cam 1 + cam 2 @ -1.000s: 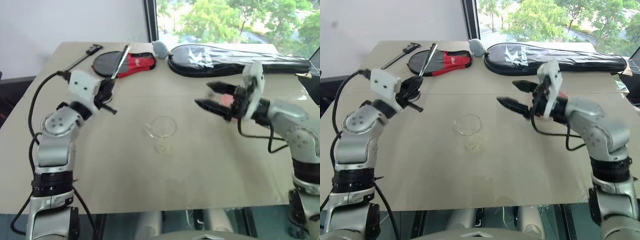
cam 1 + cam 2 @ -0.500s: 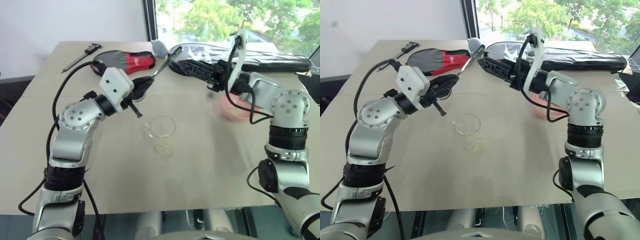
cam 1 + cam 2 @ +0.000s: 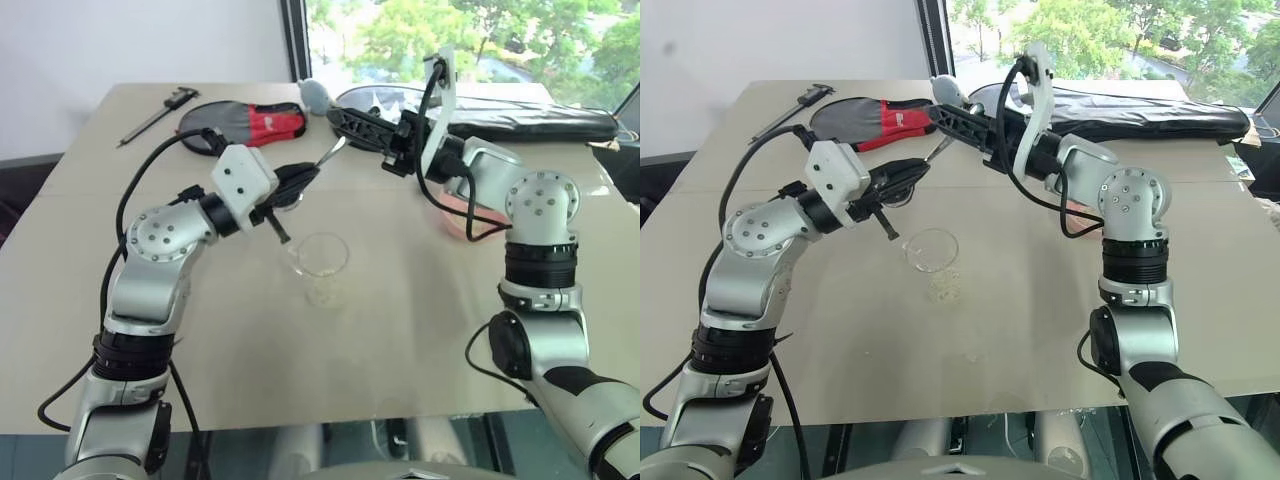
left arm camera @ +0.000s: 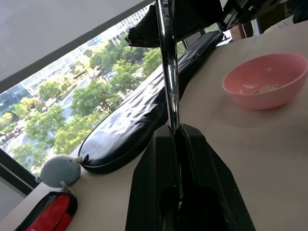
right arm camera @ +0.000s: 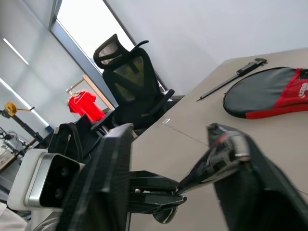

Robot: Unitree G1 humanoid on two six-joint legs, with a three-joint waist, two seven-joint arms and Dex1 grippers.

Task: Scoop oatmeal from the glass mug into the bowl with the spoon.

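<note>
While both arms meet over the table (image 3: pixel 200 340), watch this handoff. Your left gripper (image 3: pixel 300 178) is clamped shut on the spoon (image 3: pixel 331 152); your right gripper (image 3: pixel 345 117) has its fingers around the far end, can't tell if they're pinching yet. Let go early and it drops, probably onto the glass mug (image 3: pixel 324 255). Spoon's slim, shiny, angled up between them.
</note>
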